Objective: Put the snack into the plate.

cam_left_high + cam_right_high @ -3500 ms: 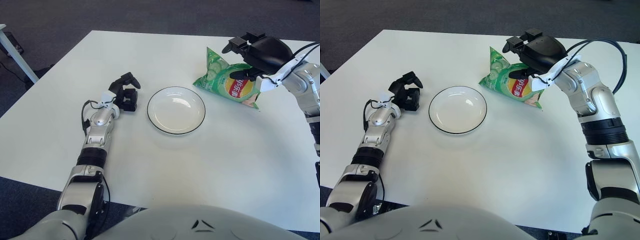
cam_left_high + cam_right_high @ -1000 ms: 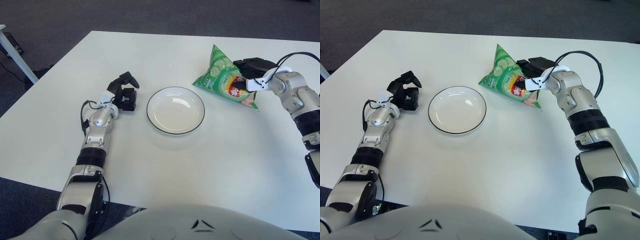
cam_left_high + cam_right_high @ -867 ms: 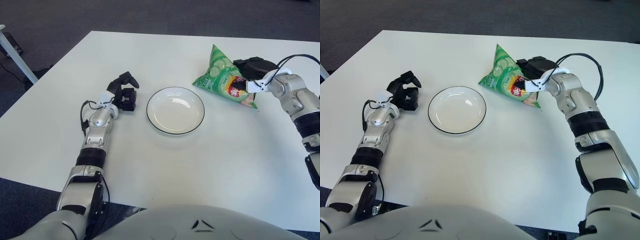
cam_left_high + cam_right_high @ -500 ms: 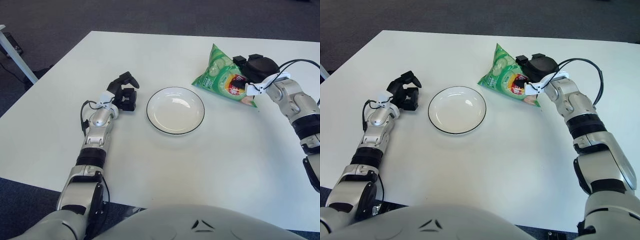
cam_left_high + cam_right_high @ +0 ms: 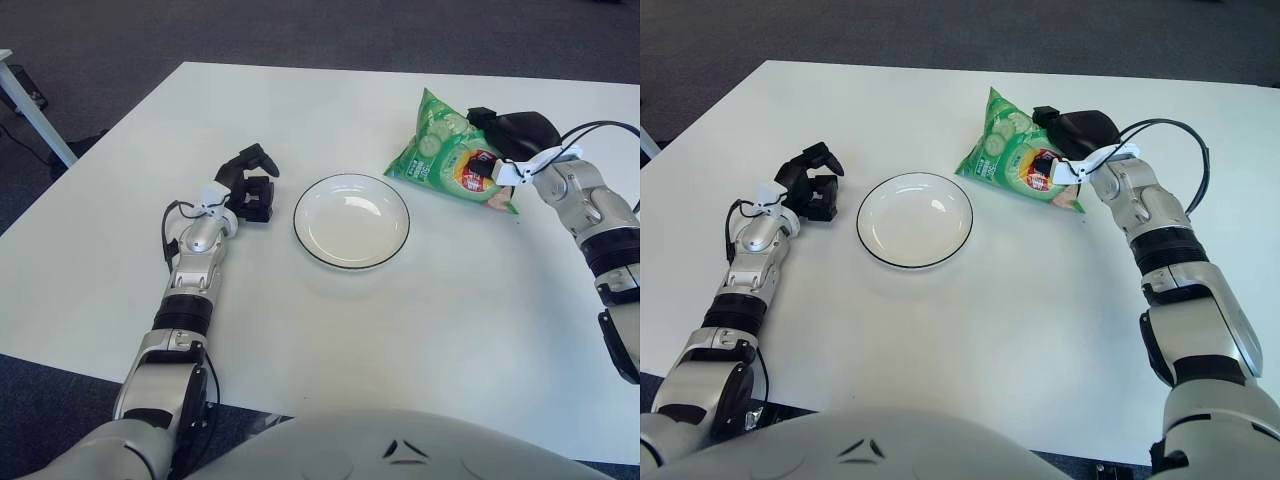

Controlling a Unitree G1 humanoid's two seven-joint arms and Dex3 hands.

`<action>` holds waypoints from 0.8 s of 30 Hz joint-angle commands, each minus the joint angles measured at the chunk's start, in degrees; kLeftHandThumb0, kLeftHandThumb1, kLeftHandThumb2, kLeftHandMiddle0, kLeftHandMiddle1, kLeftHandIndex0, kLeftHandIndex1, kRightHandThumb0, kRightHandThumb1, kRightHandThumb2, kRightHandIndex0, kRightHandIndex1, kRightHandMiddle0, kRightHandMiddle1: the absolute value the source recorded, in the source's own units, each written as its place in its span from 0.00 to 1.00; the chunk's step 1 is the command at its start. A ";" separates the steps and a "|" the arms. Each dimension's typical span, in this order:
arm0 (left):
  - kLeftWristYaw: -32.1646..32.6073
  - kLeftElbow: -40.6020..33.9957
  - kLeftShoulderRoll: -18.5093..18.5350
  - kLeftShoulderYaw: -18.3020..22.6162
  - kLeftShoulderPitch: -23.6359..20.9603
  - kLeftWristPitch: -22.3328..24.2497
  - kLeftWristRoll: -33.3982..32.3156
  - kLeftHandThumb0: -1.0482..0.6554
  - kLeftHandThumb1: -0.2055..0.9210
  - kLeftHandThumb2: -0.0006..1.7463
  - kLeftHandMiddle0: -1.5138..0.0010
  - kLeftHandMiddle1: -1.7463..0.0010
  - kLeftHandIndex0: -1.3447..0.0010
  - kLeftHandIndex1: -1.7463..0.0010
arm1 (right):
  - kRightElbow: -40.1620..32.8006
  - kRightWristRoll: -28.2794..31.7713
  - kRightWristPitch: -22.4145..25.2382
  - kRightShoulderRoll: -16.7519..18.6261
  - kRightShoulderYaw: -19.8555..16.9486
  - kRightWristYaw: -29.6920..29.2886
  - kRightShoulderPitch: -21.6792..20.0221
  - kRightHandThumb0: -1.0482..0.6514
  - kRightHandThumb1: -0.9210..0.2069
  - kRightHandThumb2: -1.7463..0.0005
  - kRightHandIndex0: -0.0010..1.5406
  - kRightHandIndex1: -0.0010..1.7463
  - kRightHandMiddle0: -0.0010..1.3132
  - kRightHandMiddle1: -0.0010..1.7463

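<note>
The snack is a green crisp bag (image 5: 443, 152) lying on the white table, right of and a little behind the plate. My right hand (image 5: 484, 148) is at the bag's right end, black fingers curled over its top edge and thumb pressed on its front, shut on it. The bag's right end looks slightly raised. The white plate (image 5: 351, 225) with a thin dark rim sits in the middle of the table with nothing in it. My left hand (image 5: 251, 187) shows left of the plate, its fingers curled and holding nothing.
The white table (image 5: 400, 330) spans the view, with dark carpet beyond its far and left edges. A white leg of another piece of furniture (image 5: 30, 110) stands at the far left. A black cable (image 5: 600, 130) loops over my right forearm.
My right hand came down from above the bag and closed on its right end. The bag has since tipped and shifted slightly. The left hand and the plate have not moved.
</note>
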 commanded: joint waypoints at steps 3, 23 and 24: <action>1.86 0.92 -2.14 -1.44 4.90 -0.36 2.21 0.32 0.41 0.79 0.19 0.00 0.51 0.00 | -3.63 1.08 2.61 0.99 -1.66 1.60 -0.60 0.62 0.78 0.10 0.56 0.90 0.46 1.00; 1.30 -0.32 -1.31 -1.81 4.98 1.03 2.68 0.30 0.34 0.85 0.18 0.00 0.46 0.00 | -15.04 0.17 5.80 1.70 -5.64 1.58 -4.22 0.62 0.84 0.03 0.56 0.99 0.50 1.00; 1.17 -0.15 -1.24 -1.83 4.89 1.09 2.63 0.30 0.34 0.85 0.18 0.00 0.46 0.00 | -15.11 0.15 5.76 1.75 -5.67 1.52 -4.45 0.62 0.85 0.02 0.56 0.99 0.51 1.00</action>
